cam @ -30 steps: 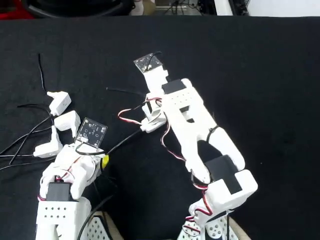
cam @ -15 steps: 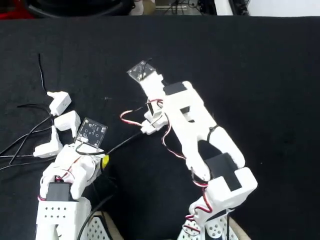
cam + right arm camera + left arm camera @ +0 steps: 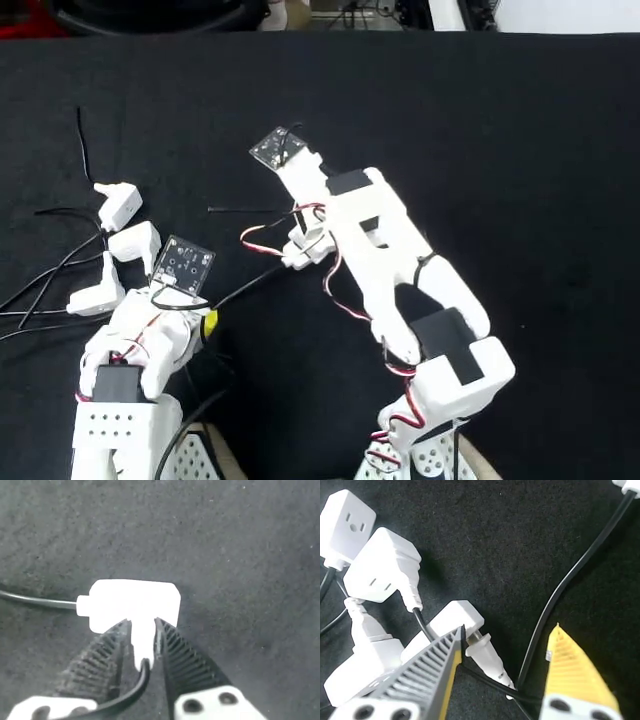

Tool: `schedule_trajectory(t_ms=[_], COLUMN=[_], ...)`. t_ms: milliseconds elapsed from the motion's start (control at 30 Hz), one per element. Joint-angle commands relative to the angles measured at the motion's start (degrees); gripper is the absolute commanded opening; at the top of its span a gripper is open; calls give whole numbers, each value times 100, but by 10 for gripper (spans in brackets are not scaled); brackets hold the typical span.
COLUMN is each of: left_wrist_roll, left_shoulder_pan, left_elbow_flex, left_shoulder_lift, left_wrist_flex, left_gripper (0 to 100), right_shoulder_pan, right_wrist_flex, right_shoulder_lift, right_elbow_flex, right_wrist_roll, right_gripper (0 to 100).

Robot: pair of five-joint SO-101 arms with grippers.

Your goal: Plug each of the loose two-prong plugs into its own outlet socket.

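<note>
My right gripper (image 3: pixel 141 625) is shut on the stem of a white two-prong plug (image 3: pixel 130 600), held just over the black cloth; its thin black cable (image 3: pixel 35 599) trails off to one side. From above, the right arm (image 3: pixel 370 225) stretches to the table's middle and that cable (image 3: pixel 240 210) runs left of it. My left gripper (image 3: pixel 509 630) stands open over a cluster of white outlet sockets (image 3: pixel 380 572). The nearest socket (image 3: pixel 455 620) has a white plug (image 3: pixel 487 657) at its end, close to the grey finger (image 3: pixel 427 662).
Three white sockets (image 3: pixel 120 205) (image 3: pixel 135 243) (image 3: pixel 97 295) lie at the left with black cords (image 3: pixel 40 290) running off the left edge. A thick black cable (image 3: pixel 570 580) crosses beside the left gripper's yellow finger (image 3: pixel 570 670). Black cloth stretches right of the right arm.
The right arm's wrist has swung a little to the left with the plug, dragging its thin cable nearer across the cloth. The left arm has kept still.
</note>
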Motion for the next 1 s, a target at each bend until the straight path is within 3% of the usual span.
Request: schedule_trajectory(t_ms=[0,200,400,500,667,733,800,900,933,967], left_wrist_roll=[0,0,0,9,9,26,44,44,44,44], left_shoulder_pan=[4,13,13,13,13,13,-4,13,13,4], left_elbow_flex=[-40,-40,-40,-40,-40,-66,-92,-84,-84,-92], left_shoulder_lift=[-9,-9,-9,-9,-9,-9,-18,-18,-18,-18], left_wrist_flex=[-88,-88,-79,-79,-79,-79,-79,-88,-88,-88], left_gripper=[268,268,269,269,269,269,269,264,264,263], right_shoulder_pan=[-35,-185,-185,-193,-158,-70,149,651,818,1020], right_wrist_flex=[114,431,1442,1908,2954,3481,3710,3393,3182,2963], right_shoulder_lift=[585,620,-224,-1086,-2791,-3451,-4048,-4884,-5130,-5376], right_elbow_flex=[286,13,-365,-453,-444,-365,-110,655,971,1305], right_wrist_roll=[-26,158,229,193,185,185,185,185,193,211], right_gripper=[12,44,436,536,531,479,350,55,3,43])
